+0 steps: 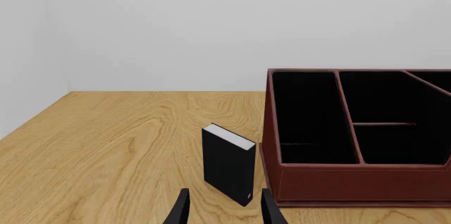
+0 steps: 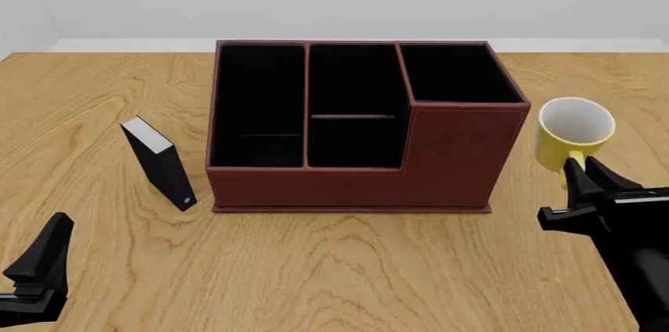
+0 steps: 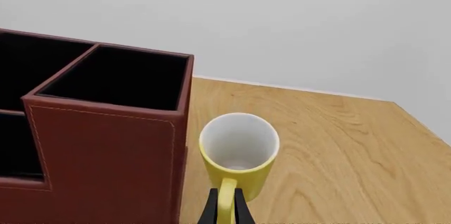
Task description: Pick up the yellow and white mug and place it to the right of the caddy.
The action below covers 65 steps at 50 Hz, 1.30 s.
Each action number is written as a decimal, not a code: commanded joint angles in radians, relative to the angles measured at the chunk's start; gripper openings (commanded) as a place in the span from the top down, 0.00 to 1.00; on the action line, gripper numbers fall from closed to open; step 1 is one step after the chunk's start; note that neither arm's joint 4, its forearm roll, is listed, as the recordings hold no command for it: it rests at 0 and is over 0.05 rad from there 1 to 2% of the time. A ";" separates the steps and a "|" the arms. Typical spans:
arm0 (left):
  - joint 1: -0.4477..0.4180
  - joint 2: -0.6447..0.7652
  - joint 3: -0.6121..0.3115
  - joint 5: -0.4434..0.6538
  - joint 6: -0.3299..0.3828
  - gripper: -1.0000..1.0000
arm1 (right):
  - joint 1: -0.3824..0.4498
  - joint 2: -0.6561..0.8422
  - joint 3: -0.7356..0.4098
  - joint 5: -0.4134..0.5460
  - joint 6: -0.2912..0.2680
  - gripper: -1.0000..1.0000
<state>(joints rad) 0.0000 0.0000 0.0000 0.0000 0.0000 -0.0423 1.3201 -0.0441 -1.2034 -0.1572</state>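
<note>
The yellow and white mug [image 2: 574,131] stands upright just right of the caddy's [image 2: 356,164] taller section, with its handle toward me. It also shows in the right wrist view [image 3: 238,152], close beside the caddy's reddish-brown wall [image 3: 113,155] with a narrow gap. My right gripper [image 3: 226,209] is closed on the mug's loop handle, one finger on each side; in the front view it [image 2: 581,177] sits just in front of the mug. I cannot tell whether the mug rests on the table. My left gripper [image 1: 225,211] is open and empty at the near left [image 2: 42,263].
A small thin black box [image 2: 159,162] stands upright left of the caddy, straight ahead of the left gripper [image 1: 228,163]. The caddy's black-lined compartments [image 1: 366,115] run across its whole width. The wooden table [image 2: 345,269] stretches in front of the caddy.
</note>
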 commanded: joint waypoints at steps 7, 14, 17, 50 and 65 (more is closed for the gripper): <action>0.000 0.000 0.000 0.000 0.000 0.00 | -0.005 0.048 -0.012 -0.016 0.017 1.00; 0.000 0.000 0.000 0.000 0.000 0.00 | -0.006 0.056 -0.016 -0.016 0.014 1.00; 0.000 0.000 0.000 0.000 0.000 0.00 | -0.006 0.061 -0.018 -0.016 0.015 1.00; 0.000 0.000 0.000 0.000 0.000 0.00 | -0.018 0.124 -0.033 -0.016 0.012 1.00; 0.000 0.000 0.000 0.000 0.000 0.00 | -0.022 0.153 -0.044 -0.017 0.015 1.00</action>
<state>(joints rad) 0.0000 0.0000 0.0000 0.0000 0.0000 -0.0607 1.4579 -0.0786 -1.2184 -0.1537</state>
